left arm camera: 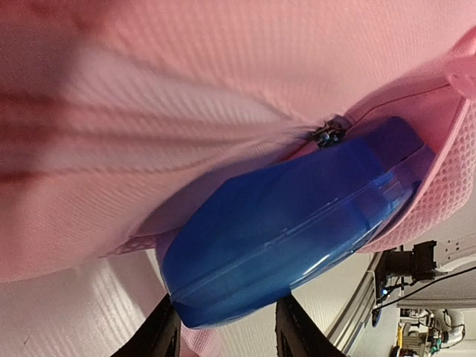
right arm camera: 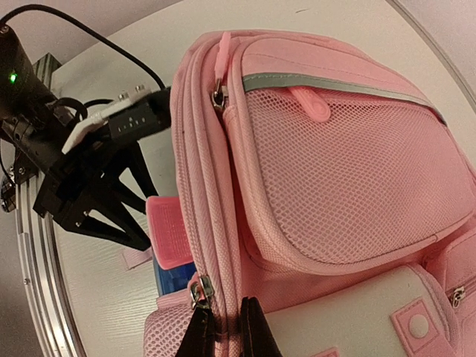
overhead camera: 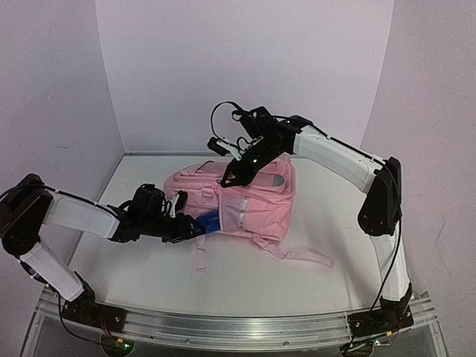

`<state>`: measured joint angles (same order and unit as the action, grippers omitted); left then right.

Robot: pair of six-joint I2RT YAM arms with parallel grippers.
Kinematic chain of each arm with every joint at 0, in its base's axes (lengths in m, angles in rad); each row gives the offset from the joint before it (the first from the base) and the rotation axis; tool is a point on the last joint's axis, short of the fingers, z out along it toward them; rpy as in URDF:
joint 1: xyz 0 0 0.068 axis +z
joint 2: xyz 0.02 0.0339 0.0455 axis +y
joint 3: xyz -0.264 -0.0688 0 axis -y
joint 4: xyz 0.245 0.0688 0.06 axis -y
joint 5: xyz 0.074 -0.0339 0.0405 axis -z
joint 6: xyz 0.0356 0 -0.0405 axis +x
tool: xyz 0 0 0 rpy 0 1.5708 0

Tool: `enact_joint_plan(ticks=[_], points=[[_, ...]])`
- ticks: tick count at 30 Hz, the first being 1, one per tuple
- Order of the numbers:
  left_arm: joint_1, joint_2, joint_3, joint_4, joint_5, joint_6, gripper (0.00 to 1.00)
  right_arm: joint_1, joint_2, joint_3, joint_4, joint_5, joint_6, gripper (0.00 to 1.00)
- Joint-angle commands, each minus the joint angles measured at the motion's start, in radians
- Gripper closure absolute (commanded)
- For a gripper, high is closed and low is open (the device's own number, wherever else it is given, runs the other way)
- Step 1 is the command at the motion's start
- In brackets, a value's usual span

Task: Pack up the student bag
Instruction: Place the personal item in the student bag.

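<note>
Pink fabric fills the middle of the overhead view: the bag [overhead camera: 249, 201] lies flat on the bench [overhead camera: 149, 275], its long axis running from near-right to far-left, straps trailing toward the arms. A blue case [overhead camera: 211, 221] sticks out of its left side. The left end effector [overhead camera: 190, 227] sits just beside that exposed end, so the bag lies to its right and a little beyond. The left arm is plainly the nearer one to the case. The right end effector [overhead camera: 229, 177] is down on the seam at the bag's middle.

From the left wrist, the case [left arm camera: 290, 230] is part in and part out of an open zip pocket. Its long axis points away from the camera, up and right into the bag [left arm camera: 223, 97]. The left end effector [left arm camera: 227, 320] has its fingers [left arm camera: 165, 331] apart, flanking the case's near end; I cannot tell whether they touch it. A straight push along that axis looks like what is called for.

From the right wrist, the right end effector [right arm camera: 227, 327] is pinched together on the bag's [right arm camera: 335, 171] zip seam, holding the mouth. The left end effector [right arm camera: 145, 223] shows beyond, spread open.

I can read no brand, label or lettering anywhere; the white patches are blank.
</note>
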<state>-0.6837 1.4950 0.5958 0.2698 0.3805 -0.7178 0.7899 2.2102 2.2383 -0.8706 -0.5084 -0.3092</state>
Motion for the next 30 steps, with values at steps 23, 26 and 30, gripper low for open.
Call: enact_joint_plan(ticks=[23, 26, 30], points=[[-0.031, 0.063, 0.201, 0.103, 0.091, 0.172, 0.6, 0.015, -0.098, 0.056, 0.232, -0.19, 0.065, 1.0], [-0.031, -0.023, 0.194, 0.019, 0.041, 0.191, 0.57, 0.015, -0.108, 0.034, 0.234, -0.182, 0.055, 1.0], [-0.031, -0.207, 0.149, -0.127, -0.085, 0.182, 0.5, 0.013, -0.106, 0.032, 0.235, -0.182, 0.059, 1.0]])
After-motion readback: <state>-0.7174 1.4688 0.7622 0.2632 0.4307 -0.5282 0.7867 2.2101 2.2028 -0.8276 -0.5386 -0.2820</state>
